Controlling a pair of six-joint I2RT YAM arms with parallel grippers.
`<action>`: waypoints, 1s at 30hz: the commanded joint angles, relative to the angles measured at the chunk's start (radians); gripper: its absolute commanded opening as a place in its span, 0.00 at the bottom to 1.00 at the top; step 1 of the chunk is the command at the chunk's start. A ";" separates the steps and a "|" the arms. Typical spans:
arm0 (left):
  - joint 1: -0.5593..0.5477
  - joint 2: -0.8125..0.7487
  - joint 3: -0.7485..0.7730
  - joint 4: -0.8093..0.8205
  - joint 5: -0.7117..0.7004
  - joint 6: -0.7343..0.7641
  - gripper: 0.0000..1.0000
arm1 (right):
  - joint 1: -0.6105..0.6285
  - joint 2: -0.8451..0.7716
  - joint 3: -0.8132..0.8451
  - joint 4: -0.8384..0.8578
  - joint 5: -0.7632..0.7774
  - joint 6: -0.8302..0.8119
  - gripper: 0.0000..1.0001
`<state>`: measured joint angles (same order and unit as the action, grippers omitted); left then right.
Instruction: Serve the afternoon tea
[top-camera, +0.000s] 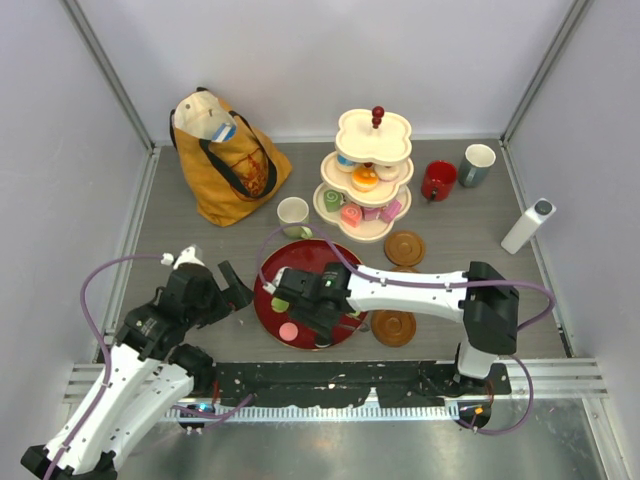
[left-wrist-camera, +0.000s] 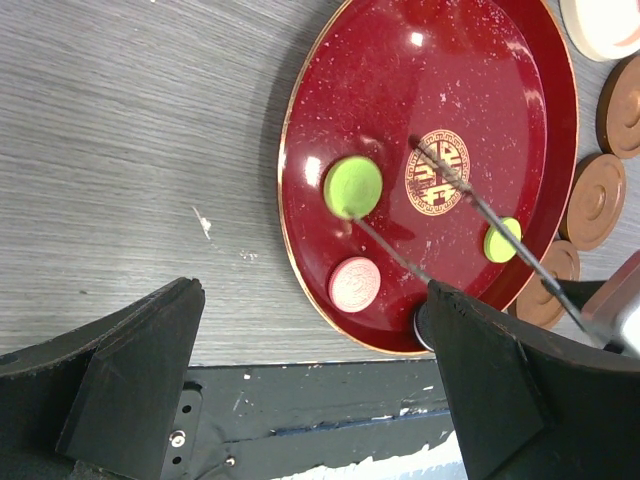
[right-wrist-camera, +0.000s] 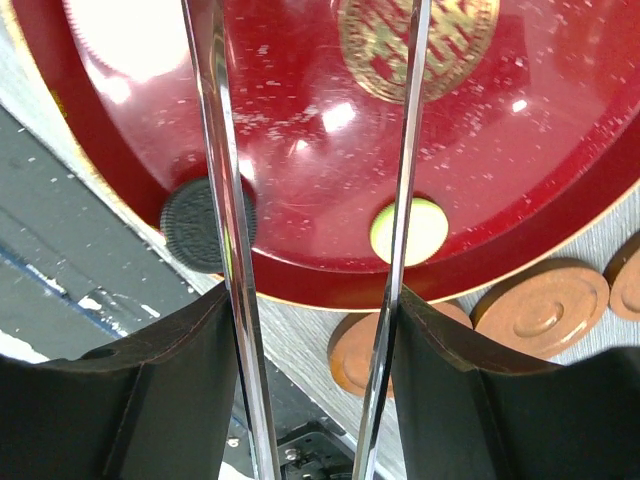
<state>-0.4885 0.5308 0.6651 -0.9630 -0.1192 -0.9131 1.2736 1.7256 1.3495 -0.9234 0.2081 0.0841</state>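
Round dark-red lacquered tray (left-wrist-camera: 480, 90) with gold emblem, on grey wood-grain desk (left-wrist-camera: 150, 150). On tray: large lime-green macaron (left-wrist-camera: 353, 187), pink ridged macaron (left-wrist-camera: 355, 284), small lime-green pastry (left-wrist-camera: 502, 240), dark sandwich cookie (right-wrist-camera: 205, 225) at near rim. Right gripper (right-wrist-camera: 312, 300) over tray, clenched on shiny metal tongs (right-wrist-camera: 215, 150), blades apart. Left gripper (left-wrist-camera: 315, 295) released, fingers wide apart, just left of tray. Behind tray: cream three-tier stand (top-camera: 355, 135) bearing assorted small pastries (top-camera: 365, 178); red mug (top-camera: 438, 180) and grey-blue mug (top-camera: 477, 164) to its right, pale green mug (top-camera: 293, 213) to its left. Brown round saucers (top-camera: 405, 248) right of tray.
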 joint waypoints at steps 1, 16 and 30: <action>0.004 -0.018 0.004 -0.002 0.003 -0.003 1.00 | -0.036 -0.014 0.050 -0.031 0.083 0.083 0.60; 0.005 -0.022 0.002 0.000 0.003 -0.006 1.00 | -0.039 -0.101 -0.001 0.109 -0.090 0.069 0.60; 0.004 -0.017 0.001 0.000 0.001 -0.006 1.00 | -0.043 0.035 0.037 0.052 0.014 0.092 0.61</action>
<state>-0.4885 0.5148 0.6651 -0.9630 -0.1192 -0.9134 1.2293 1.7443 1.3457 -0.8612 0.1905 0.1577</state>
